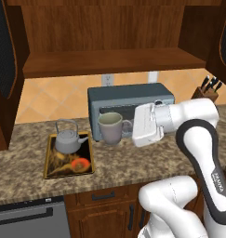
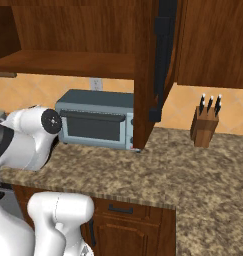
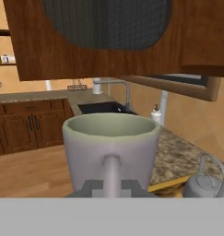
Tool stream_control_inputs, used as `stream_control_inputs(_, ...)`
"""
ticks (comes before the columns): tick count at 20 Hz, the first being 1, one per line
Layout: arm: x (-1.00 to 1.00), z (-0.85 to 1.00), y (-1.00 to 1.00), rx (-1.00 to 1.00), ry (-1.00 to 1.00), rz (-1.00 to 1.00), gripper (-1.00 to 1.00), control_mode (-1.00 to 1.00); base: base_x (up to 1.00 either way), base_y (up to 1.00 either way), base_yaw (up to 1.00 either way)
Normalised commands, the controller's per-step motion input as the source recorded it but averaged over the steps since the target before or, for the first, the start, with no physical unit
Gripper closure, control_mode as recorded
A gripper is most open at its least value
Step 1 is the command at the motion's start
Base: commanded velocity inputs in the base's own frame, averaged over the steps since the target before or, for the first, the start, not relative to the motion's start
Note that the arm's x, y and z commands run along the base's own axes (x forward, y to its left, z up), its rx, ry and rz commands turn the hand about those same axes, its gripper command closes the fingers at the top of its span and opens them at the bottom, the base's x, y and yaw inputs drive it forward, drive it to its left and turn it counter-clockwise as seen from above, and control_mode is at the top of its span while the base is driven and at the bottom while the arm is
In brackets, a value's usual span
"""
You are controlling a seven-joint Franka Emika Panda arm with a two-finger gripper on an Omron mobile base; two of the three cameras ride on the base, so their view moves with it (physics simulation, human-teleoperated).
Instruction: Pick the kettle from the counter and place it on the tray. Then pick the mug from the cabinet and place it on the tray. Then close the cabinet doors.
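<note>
Gripper (image 3: 111,186), lower centre of hand view: dark fingers clamped on the loop handle of the plain grey-white cylindrical mug (image 1: 110,128), upright, rim up, aloft. Small squat grey metal kettle (image 1: 67,139) sits on the flat dark gold-rimmed tray (image 1: 52,163), left and below the mug in left base view.

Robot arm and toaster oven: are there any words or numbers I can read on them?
Robot arm: small light lettering runs down the black band, too blurred to read.
Toaster oven: no words or numbers.
Mug: plain, no writing.
</note>
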Motion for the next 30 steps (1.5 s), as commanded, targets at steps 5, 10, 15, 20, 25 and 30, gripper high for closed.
stream_control_inputs(5, 0.0, -0.22, 0.2, -0.02, 0.0, 0.06, 1.0, -1.0, 0.0, 0.0, 0.0)
stream_control_inputs(10, 0.0, -0.18, 0.12, 0.0, 0.0, 0.05, 1.0, -1.0, 0.0, 0.0, 0.0)
stream_control_inputs(15, 0.0, -0.21, 0.1, 0.0, 0.0, 0.06, 1.0, -1.0, 0.0, 0.0, 0.0)
stream_control_inputs(20, 0.01, -0.17, 0.08, 0.0, 0.0, 0.05, 1.0, -1.0, 0.0, 0.0, 0.0)
stream_control_inputs(25, 0.23, -0.13, 0.01, 0.0, 0.0, 0.01, 1.0, -1.0, 0.0, 0.0, 0.0)
stream_control_inputs(30, 0.28, -0.21, 0.0, 0.0, 0.0, 0.01, 1.0, -1.0, 0.0, 0.0, 0.0)
